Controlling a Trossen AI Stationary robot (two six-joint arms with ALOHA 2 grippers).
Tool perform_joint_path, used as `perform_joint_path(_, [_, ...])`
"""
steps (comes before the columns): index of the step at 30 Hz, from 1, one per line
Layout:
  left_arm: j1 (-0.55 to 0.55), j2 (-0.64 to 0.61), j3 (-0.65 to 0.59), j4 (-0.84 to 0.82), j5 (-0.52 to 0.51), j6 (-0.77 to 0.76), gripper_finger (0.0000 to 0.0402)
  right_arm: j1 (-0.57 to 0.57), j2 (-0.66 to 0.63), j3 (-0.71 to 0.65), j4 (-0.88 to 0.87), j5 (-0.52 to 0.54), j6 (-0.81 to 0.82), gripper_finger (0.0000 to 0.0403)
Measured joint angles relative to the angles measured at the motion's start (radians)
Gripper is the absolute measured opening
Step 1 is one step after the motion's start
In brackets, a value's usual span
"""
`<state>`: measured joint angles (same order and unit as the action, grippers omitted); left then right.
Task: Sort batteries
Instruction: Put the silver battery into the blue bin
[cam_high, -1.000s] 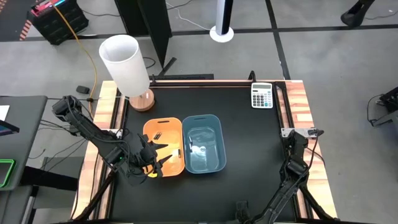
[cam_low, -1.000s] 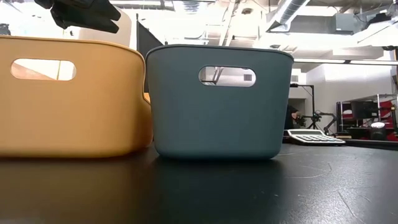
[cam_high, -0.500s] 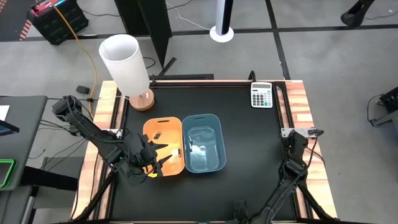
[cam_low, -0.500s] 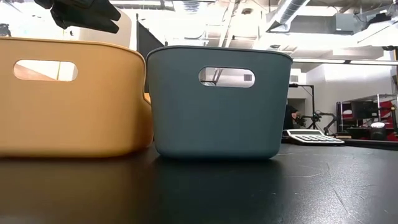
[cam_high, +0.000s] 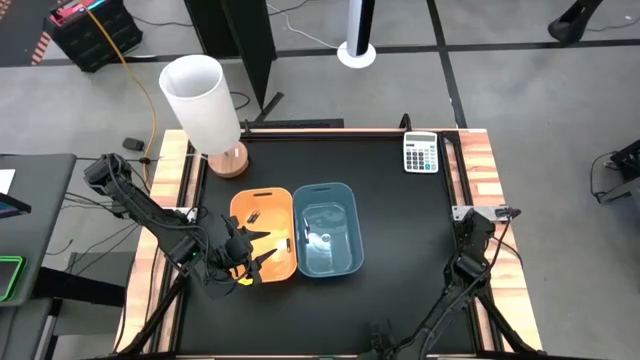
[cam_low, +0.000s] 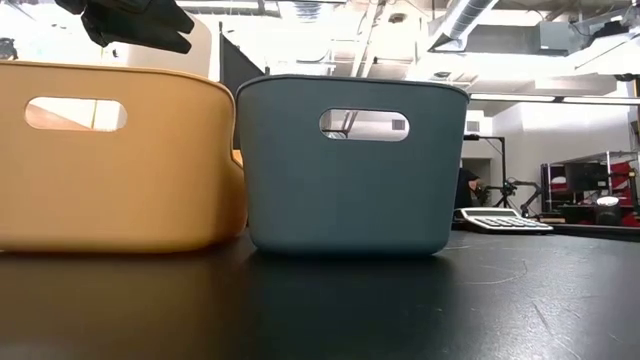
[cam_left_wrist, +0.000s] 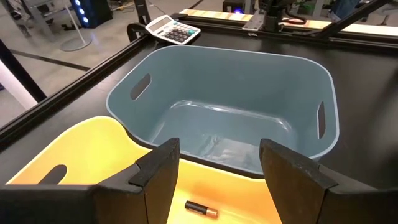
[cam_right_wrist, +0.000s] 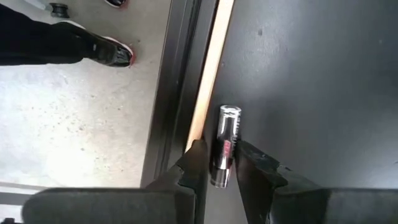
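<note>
My left gripper (cam_left_wrist: 217, 163) is open and hovers over the near end of the orange bin (cam_high: 263, 236); the low view shows it (cam_low: 130, 22) above the bin's rim. A dark battery (cam_left_wrist: 200, 208) lies on the orange bin's floor below it. No batteries show in the blue bin (cam_high: 327, 230), which stands against the orange one. My right arm (cam_high: 458, 272) is folded at the table's near right. My right gripper (cam_right_wrist: 224, 151) is shut on a silvery battery (cam_right_wrist: 225, 140). My right gripper pinches the silvery battery between its two fingers (cam_right_wrist: 196, 155), on the battery's body near one end. The battery lies along the fingers, and its capped end (cam_right_wrist: 230, 112) sticks out past the fingertips. Whether it is clear of the table, I cannot tell.
A calculator (cam_high: 421, 154) lies at the far right corner. A white lamp on a wooden foot (cam_high: 205, 105) stands at the far left. The table's wooden edge strip (cam_right_wrist: 208, 74) runs right beside the held battery, with the floor and a person's shoe (cam_right_wrist: 109, 53) beyond.
My right arm's forearm has shifted a little toward the table's left along the near edge. My left gripper has stayed open above the orange bin.
</note>
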<state>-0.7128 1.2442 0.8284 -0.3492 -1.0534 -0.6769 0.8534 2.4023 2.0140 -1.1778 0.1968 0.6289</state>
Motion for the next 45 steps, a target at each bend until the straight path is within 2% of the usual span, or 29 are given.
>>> perform_joint_path(16, [0.0, 0.0, 0.0, 0.0, 0.0, 0.0, 0.0216, -0.019, 0.0, 0.001, 0.006, -0.019, -0.045, 0.0095])
perform_joint_path(27, [0.0, 0.0, 0.0, 0.0, 0.0, -0.002, 0.0216, -0.03, 0.0, 0.002, 0.012, 0.004, -0.047, 0.0046])
perform_joint_path(45, [-0.013, 0.0, 0.0, 0.0, 0.01, -0.016, 0.0216, -0.076, -0.001, 0.002, 0.018, 0.013, -0.076, 0.0043])
